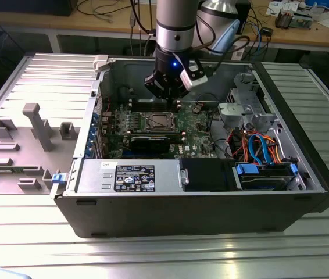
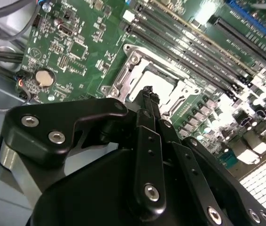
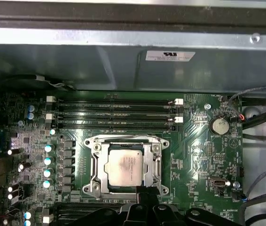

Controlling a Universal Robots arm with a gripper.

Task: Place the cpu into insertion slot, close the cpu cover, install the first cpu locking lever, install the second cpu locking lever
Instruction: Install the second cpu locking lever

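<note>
CPU [image 3: 126, 165] seated in slot [image 3: 97, 147], flat, metal top facing up; square chip, so no real long axis, edges running parallel to the RAM slots [image 3: 114, 115]. Same in ext. view: cpu [image 1: 158, 121] mid-board, inside the open case [image 1: 315, 174]. So step 1 looks done.

Cover [image 3: 152, 165] looks laid down over the chip, frame around the window w/ cpu showing through; judged closed, though can't confirm fully flush. Long sides of the frame run along the RAM slots' direction.

Levers: can't tell whether latched; thin bars not made out clearly along the socket edges. Probably the two lever steps left.

Gripper [image 2: 147, 92] hanging just above the socket's edge, fingers [image 2: 144, 101] pressed together to a narrow tip, nothing between them. In ext. view gripper [image 1: 168, 96] above the board, just behind the socket, not clearly touching.
</note>
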